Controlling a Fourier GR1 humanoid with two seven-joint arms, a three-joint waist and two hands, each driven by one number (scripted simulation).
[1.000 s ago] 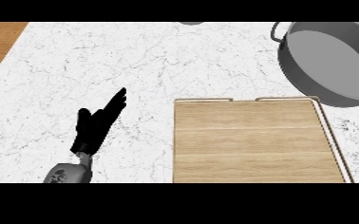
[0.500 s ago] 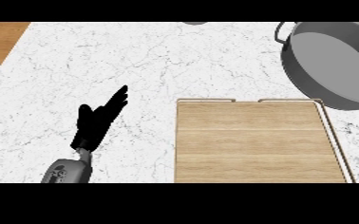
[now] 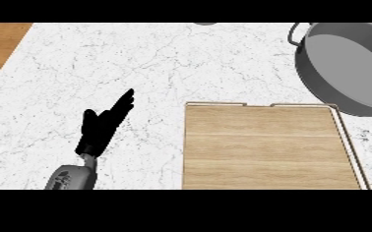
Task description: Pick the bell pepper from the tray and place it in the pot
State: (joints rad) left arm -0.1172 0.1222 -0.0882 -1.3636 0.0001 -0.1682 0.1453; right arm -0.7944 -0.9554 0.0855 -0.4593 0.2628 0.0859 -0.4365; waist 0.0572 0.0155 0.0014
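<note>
the left hand shows over the white marble counter at the lower left, fingers straight and close together, holding nothing. the wooden tray lies well apart to its right. the grey pot stands at the tray's far right corner. where the bell pepper is, i cannot tell.

The left hand is matt black, with slim tapering fingers and a short thumb. A thin grey wrist joins it to a rounded grey forearm, which seems to carry small dark slots.
</note>
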